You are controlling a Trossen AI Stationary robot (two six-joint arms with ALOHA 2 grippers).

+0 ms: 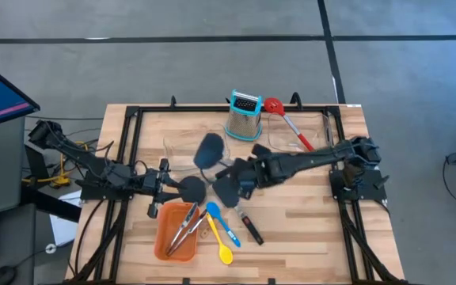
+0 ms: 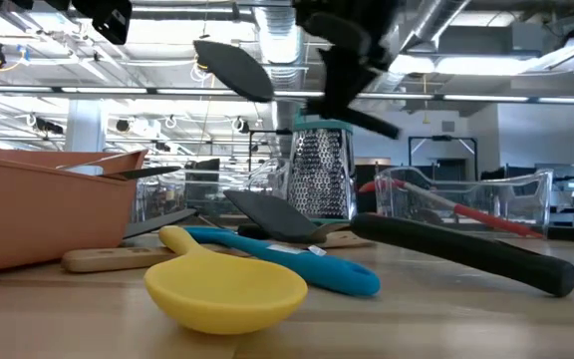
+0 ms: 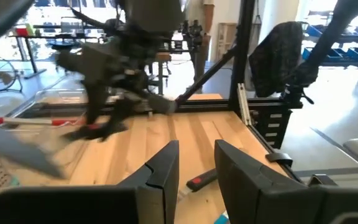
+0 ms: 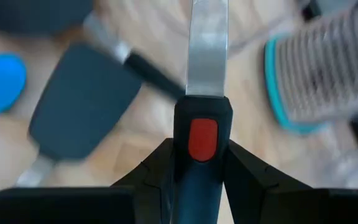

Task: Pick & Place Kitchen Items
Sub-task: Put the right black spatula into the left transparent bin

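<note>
My right gripper [image 1: 223, 172] hangs over the table's middle, shut on a spatula with a black handle, a steel shank and a dark grey head [image 1: 210, 150]. The low view shows that head [image 2: 232, 68] high above the table. Below it lie a blue spoon [image 1: 215, 215], a yellow spoon [image 1: 226, 254], a black-handled tool [image 1: 249, 228] and a dark spatula [image 4: 79, 115]. My left gripper [image 1: 167, 184] waits open at the left, above the orange tray [image 1: 163, 237], which holds steel tongs [image 1: 184, 229]. My right gripper pinches the spatula's black handle [image 4: 202, 118] between its two fingers, at the red inlay close to the steel shank. The fingers slant down from the table's right side and lie along the handle. Shank and head stick out past the fingertips, lifted clear of the table.
A steel grater with teal trim [image 1: 244, 119] stands at the far middle. Beside it a clear bin [image 2: 526, 194] holds a red slotted spoon [image 1: 285, 119]. A wooden spatula [image 2: 98, 259] lies beside the tray. A black frame [image 1: 133, 119] borders the table.
</note>
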